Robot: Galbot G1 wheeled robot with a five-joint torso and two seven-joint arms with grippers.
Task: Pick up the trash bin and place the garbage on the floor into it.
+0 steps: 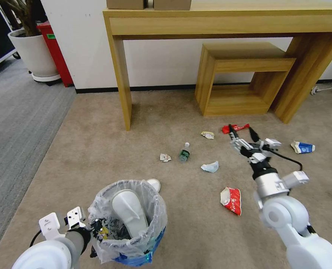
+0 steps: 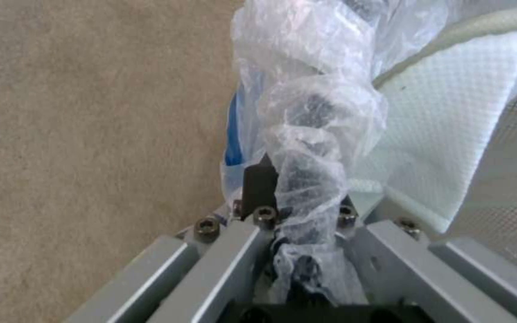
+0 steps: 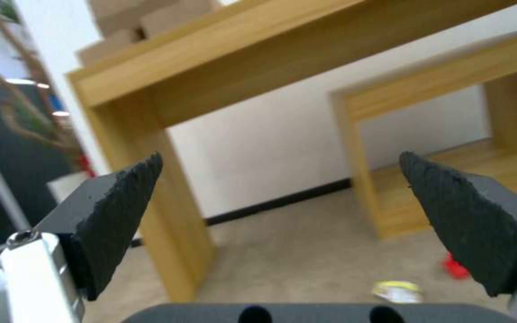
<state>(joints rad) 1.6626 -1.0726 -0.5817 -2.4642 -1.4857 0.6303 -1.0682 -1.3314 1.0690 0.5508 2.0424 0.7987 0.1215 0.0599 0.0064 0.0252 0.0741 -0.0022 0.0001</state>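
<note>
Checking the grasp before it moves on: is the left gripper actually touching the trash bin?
Touching. The left wrist view shows the left gripper shut on the trash bin at its bag-wrapped rim.

Red wrapper: white print, not legible.
Blue-white carton: white marking, unreadable.
Bottle: green label, unreadable.
Legible text: none.

White wall; wooden desk
</note>
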